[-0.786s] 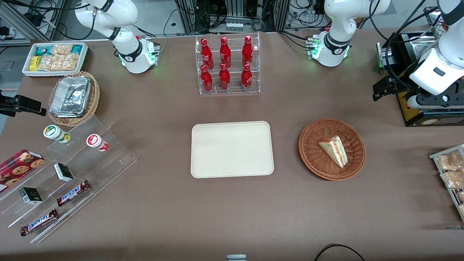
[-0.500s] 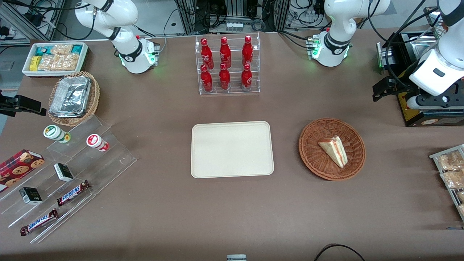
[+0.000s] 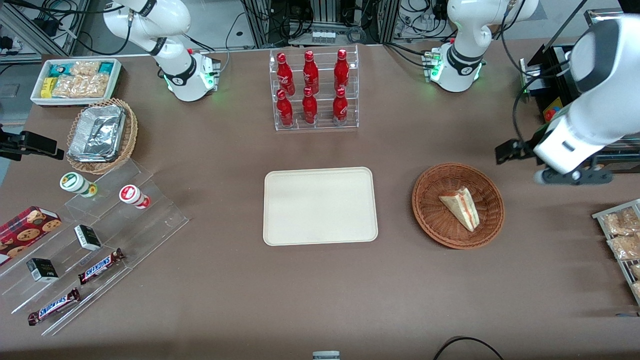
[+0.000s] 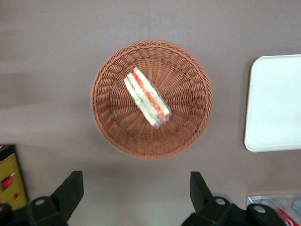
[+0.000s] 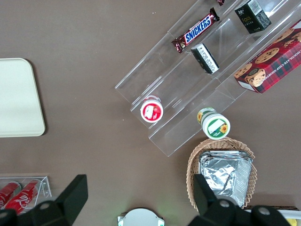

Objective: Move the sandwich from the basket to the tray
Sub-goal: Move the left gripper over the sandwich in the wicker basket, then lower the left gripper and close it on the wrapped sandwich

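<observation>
Presently I log my black two-finger gripper [image 4: 134, 197] high above the table, jaws apart, beside the round reddish-brown wicker basket [image 3: 457, 205] where the pale triangular sandwich [image 3: 461, 207] lies, ready for the empty cream rectangular tray [image 3: 320, 206] nearby.

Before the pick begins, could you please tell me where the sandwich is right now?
The triangular pale-bread sandwich lies inside the round reddish-brown wicker basket, beside the cream rectangular tray, toward the working arm's end. The gripper hovers above, jaws open.
</observation>
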